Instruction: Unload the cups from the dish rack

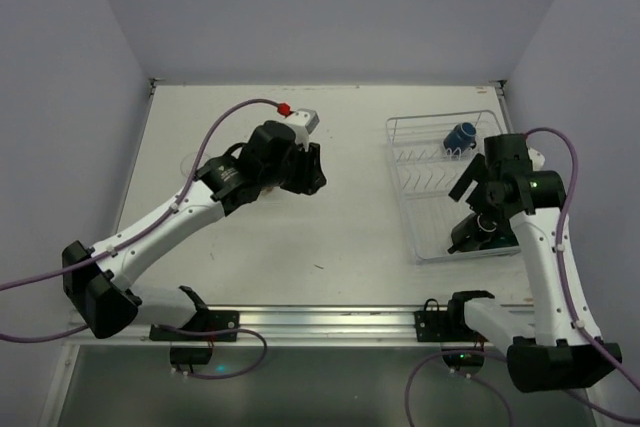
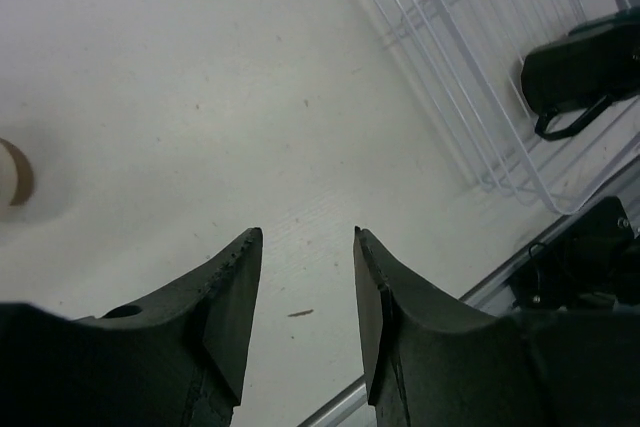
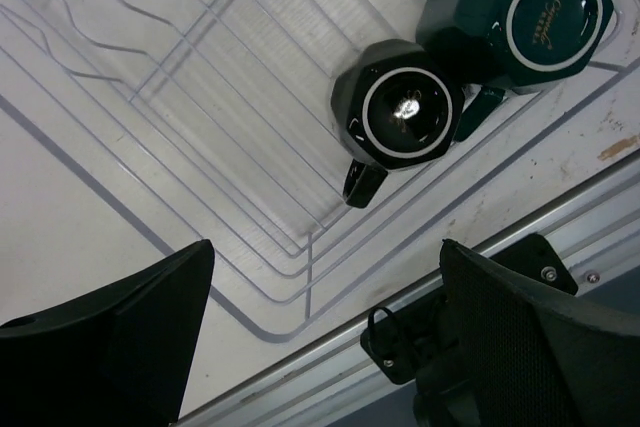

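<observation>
White wire dish rack (image 1: 430, 177) holds inverted black mug (image 3: 400, 112), teal mug (image 3: 520, 22); right tool (image 3: 325, 244) wide open above; left tool (image 2: 308, 231) open, empty, leftward.

Here's a robotics lab test cell: a bare white table (image 1: 340, 247) boxed in by plain pale walls (image 1: 330, 7) at top and sides. There's a robot arm (image 1: 170, 217) lower left and a second arm (image 1: 548, 247) lower right. Both are bolted to a metal rail (image 1: 330, 322) along the bottom, with purple cables (image 1: 232, 115) looping off them.
</observation>
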You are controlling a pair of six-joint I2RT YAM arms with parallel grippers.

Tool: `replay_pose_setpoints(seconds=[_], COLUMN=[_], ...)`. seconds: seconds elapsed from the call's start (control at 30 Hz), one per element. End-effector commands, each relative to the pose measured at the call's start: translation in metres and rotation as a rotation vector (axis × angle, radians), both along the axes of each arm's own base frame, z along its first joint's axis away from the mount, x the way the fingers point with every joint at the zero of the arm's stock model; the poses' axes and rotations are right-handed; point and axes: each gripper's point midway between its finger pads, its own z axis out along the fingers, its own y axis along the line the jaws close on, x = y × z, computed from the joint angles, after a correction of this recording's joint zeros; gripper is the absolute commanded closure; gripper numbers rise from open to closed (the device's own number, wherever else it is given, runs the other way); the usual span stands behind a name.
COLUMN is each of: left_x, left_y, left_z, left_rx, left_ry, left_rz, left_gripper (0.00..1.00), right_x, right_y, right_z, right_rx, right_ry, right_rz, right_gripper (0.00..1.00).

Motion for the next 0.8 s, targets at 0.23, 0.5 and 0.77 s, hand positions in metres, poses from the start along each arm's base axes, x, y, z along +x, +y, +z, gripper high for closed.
replay_pose_setpoints(seconds=[0.23, 0.5, 0.77], left_x=[-0.051, -0.067, -0.070], left_y=[-0.024, -0.020, -0.019], left_z=[-0.004, 0.002, -0.002], left_rx=[-0.231, -0.247, -0.236], left_ry=[0.077, 0.054, 0.056], left_rz=[-0.176, -0.245, -0.261], left_gripper=[0.53, 0.52, 0.51], right_x=[-0.026, -0.012, -0.002], right_y=[0.001, -0.033, -0.042], right_z=[-0.016, -0.041, -0.063], right_rx=[0.113, 0.109, 0.134], right_ry=[0.021, 0.061, 0.083], right_rz=[-0.096, -0.205, -0.198], right_gripper=[0.03, 0.02, 0.02])
